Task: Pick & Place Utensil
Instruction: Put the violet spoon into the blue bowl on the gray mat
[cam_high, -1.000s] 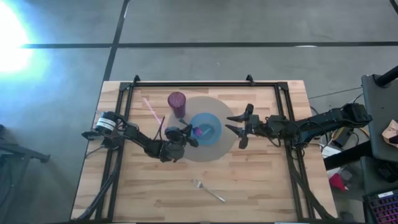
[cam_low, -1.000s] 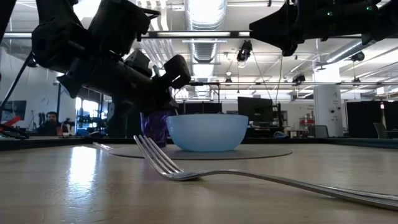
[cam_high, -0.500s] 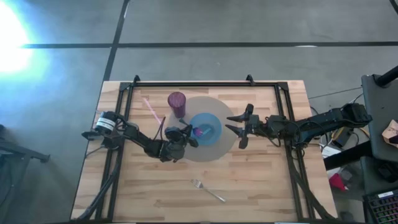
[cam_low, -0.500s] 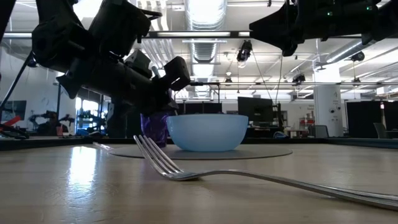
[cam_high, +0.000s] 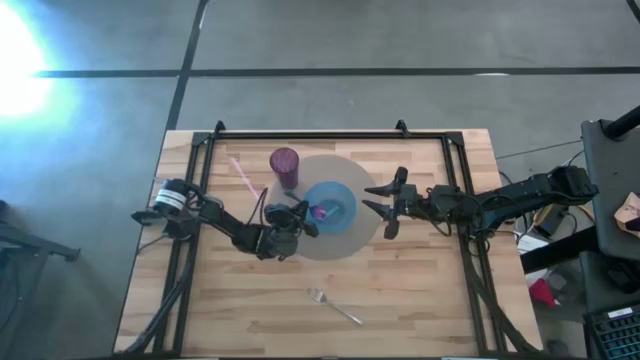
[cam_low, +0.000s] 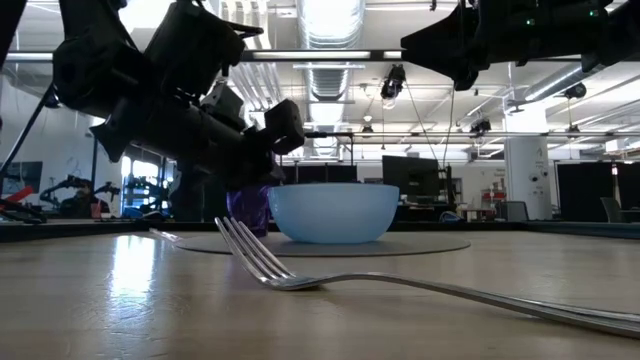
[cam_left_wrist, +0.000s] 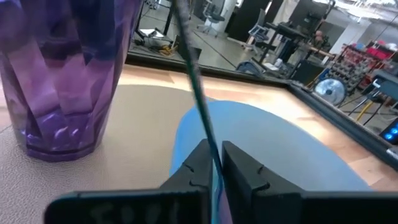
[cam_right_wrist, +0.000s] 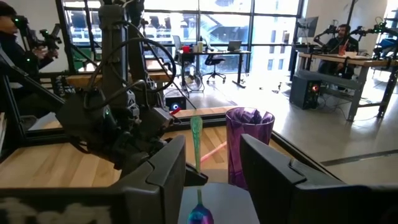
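Note:
My left gripper (cam_high: 305, 217) is at the left rim of a light blue bowl (cam_high: 338, 200) that rests on a round grey mat (cam_high: 365, 235). It is shut on a thin utensil with a greenish handle (cam_right_wrist: 196, 140). The utensil's shiny purple end (cam_right_wrist: 199, 216) is down in the bowl. My right gripper (cam_high: 384, 210) hovers open just right of the bowl, above the mat's edge. A silver fork (cam_high: 335, 307) lies flat on the wood near the near edge. My left gripper pinches the utensil's thin handle (cam_left_wrist: 208, 140) between its two fingers (cam_left_wrist: 239, 165), low on the visible shaft. The fingers come from the table's left, slanting down. The handle stands nearly upright above them, with its lower end inside the bowl.
A purple faceted cup (cam_high: 285, 165) stands on the mat's far left edge, close behind the bowl. A pink straw (cam_high: 240, 175) lies on the wood to the left of it. The black frame rail (cam_high: 300, 134) runs along the far edge. Bare wood spans the near half around the fork.
My left gripper has dipped slightly toward the bowl, still shut on the utensil.

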